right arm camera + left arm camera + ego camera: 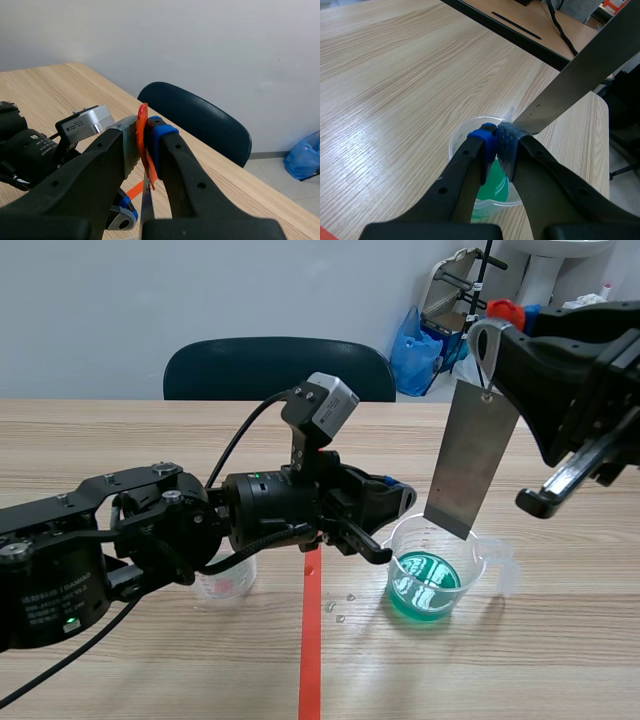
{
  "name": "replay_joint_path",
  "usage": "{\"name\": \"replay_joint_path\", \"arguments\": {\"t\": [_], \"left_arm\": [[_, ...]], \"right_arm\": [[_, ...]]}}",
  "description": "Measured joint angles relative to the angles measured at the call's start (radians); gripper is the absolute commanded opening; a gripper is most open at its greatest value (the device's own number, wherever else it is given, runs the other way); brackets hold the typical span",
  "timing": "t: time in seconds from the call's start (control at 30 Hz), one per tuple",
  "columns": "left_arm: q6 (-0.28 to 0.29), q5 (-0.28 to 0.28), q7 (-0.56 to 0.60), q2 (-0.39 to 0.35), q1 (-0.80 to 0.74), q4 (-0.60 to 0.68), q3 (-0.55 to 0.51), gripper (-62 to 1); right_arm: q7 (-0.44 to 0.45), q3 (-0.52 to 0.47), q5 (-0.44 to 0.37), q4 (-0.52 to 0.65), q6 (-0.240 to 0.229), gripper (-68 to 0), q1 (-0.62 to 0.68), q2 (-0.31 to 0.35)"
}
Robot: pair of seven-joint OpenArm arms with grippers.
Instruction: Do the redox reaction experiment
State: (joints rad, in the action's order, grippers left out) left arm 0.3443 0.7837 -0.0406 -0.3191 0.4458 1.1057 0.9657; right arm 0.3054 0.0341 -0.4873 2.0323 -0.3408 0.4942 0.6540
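Note:
A clear beaker (432, 570) of green liquid (495, 186) stands right of the red tape line. A grey metal plate (470, 455) hangs tilted over it, its lower corner at the beaker's rim (462, 131). An orange-red loop (144, 142) at the plate's top is pinched by my right gripper (489, 344), raised at the upper right. My left gripper (396, 502) is shut, its pads pressed together just over the beaker's left rim, close to the plate (580, 75). The pads do not pinch the rim.
A small empty clear beaker (226, 585) stands partly hidden under my left arm. A few drops (340, 612) lie on the wood beside the tape (311, 640). A dark chair (280, 366) stands behind the table, and a blue bag (415, 345) is past its far edge.

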Motion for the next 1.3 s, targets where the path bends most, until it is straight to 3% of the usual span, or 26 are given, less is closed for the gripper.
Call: {"name": "replay_joint_path", "arguments": {"t": [0.27, 0.47, 0.57, 0.73, 0.9, 1.07, 1.3], "left_arm": [[0.003, 0.0, 0.0, -0.03, 0.0, 0.0, 0.0, -58.5], [0.083, 0.0, 0.048, -0.189, -0.05, 0.021, -0.042, -58.5], [0.092, 0.0, 0.076, -0.312, -0.142, 0.088, -0.143, -58.5], [0.098, 0.002, 0.13, -0.537, -0.388, 0.265, -0.404, -58.6], [0.121, -0.002, 0.291, -0.661, -0.774, 0.343, -0.708, -58.6], [0.121, -0.132, 0.508, -0.62, -1.218, 0.33, -1.014, -58.5], [0.106, -0.415, 0.795, -0.34, -1.61, 0.322, -1.282, -58.1]], "right_arm": [[0.0, 0.0, 0.0, 0.0, 0.0, -66.0, 0.0, 0.0], [0.0, 0.0, 0.0, 0.0, 0.0, -66.0, 0.0, 0.0], [0.0, 0.0, 0.0, 0.0, 0.0, -66.0, 0.0, 0.0], [0.0, 0.0, 0.0, 0.0, 0.0, -66.0, 0.0, 0.0], [0.0, 0.0, 0.0, 0.0, 0.0, -66.0, 0.0, 0.0], [0.0, 0.0, 0.0, 0.0, 0.0, -66.0, 0.0, 0.0], [0.0, 0.0, 0.0, 0.0, 0.0, -66.0, 0.0, 0.0]]}}
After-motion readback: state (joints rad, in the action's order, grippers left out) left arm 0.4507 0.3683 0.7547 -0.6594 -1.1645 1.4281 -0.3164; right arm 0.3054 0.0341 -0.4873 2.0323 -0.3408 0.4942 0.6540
